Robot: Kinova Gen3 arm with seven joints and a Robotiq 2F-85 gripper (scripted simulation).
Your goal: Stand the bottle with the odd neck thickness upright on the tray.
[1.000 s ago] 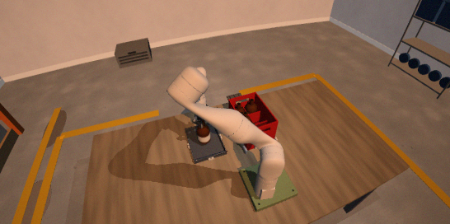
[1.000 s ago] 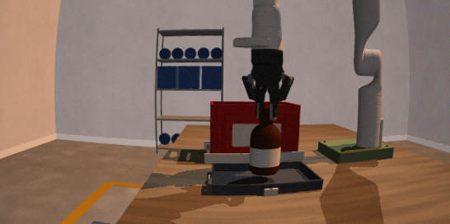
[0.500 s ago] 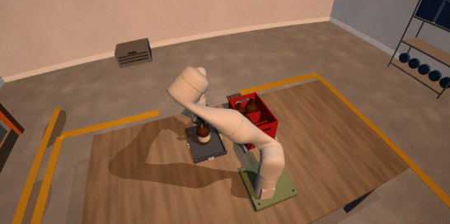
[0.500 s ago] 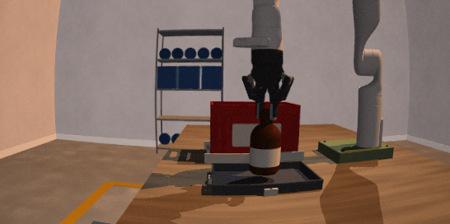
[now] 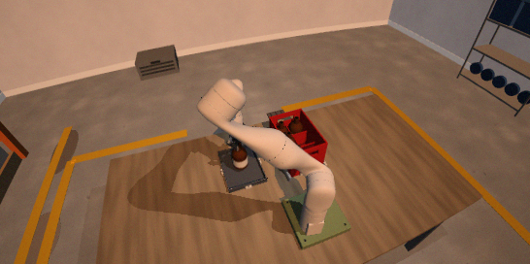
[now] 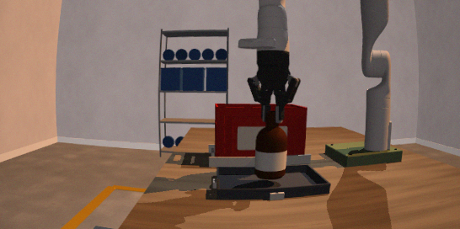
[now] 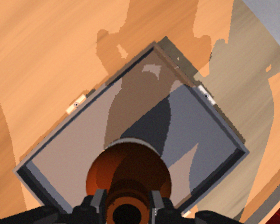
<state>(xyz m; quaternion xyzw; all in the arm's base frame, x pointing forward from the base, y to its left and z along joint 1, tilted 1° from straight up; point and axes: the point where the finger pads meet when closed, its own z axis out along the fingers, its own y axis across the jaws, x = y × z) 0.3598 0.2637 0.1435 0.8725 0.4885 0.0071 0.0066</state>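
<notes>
Exterior view: gripper (image 6: 273,114) clamped on neck of bottle (image 6: 270,151), bottle hanging upright directly below, base just above tray (image 6: 295,186) floor, shadow beneath. Crate (image 6: 236,127) behind tray on desk (image 6: 400,197).

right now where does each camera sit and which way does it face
Top: high above the table, looking down at the arm, crate and tray.
Exterior: low at table height, facing the tray with the crate behind; shows the arm's links, base and gripper.
Wrist: on the gripper, looking straight down past its fingers onto the bottle and tray.
All three share the bottle held by its neck over the tray.
</notes>
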